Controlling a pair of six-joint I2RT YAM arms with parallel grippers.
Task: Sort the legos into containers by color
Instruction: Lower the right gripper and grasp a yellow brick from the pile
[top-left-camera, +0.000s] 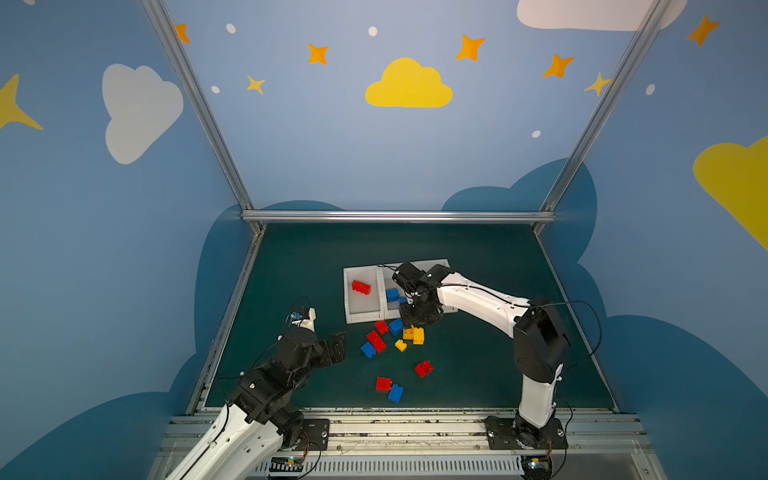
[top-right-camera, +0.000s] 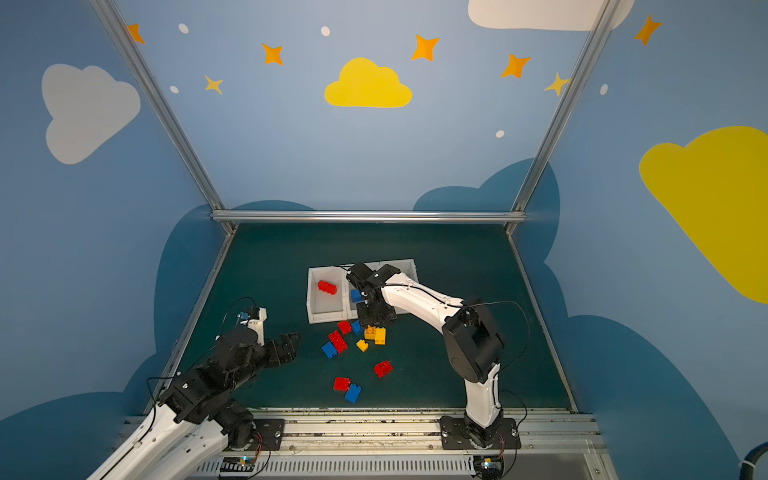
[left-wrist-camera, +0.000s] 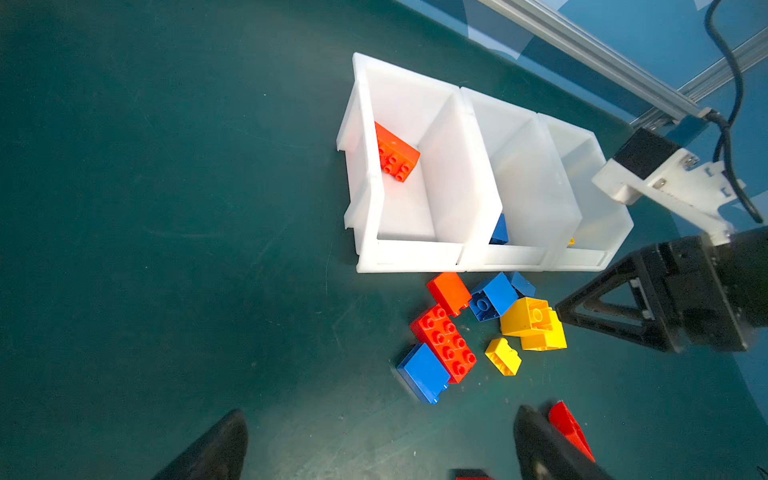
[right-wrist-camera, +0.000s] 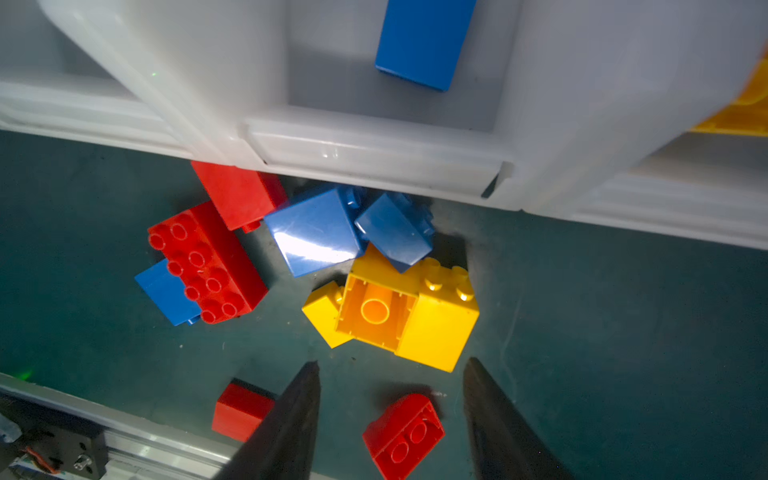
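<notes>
Over the front edge of the white containers (left-wrist-camera: 415, 257), the right fingers (right-wrist-camera: 291, 415) point down at the loose bricks. They are set partly apart with nothing pinched between them. Their tips stand just short of the yellow pair (right-wrist-camera: 415, 320), one tip toward each side of it; whether they touch it I cannot tell. The left fingers (left-wrist-camera: 216, 449) are spread wide and empty, low over the green surface (top-left-camera: 478, 374), left of the pile.

The yellow pair is two bricks pressed together, one on its side with its hollow underside showing, the other with studs visible. A small blue brick (right-wrist-camera: 395, 232) leans on the pair, and a larger blue brick (right-wrist-camera: 316, 237) lies beside that. A square red brick (right-wrist-camera: 237, 195) sits against the containers' front wall. A long red brick (right-wrist-camera: 208, 266) lies studs up with a flat blue brick (right-wrist-camera: 166, 295) tucked against it. A small yellow brick (right-wrist-camera: 324, 311) touches the pair.

The three containers stand side by side. The left one holds a stored red brick (top-left-camera: 360, 286), the middle one a stored blue brick (right-wrist-camera: 424, 41), and the right one shows a stored yellow brick (right-wrist-camera: 744, 108).

Nearer the robot, a lone red brick (top-left-camera: 424, 368) lies by itself, and a near red brick (top-left-camera: 383, 383) touches a near blue brick (top-left-camera: 395, 392).
</notes>
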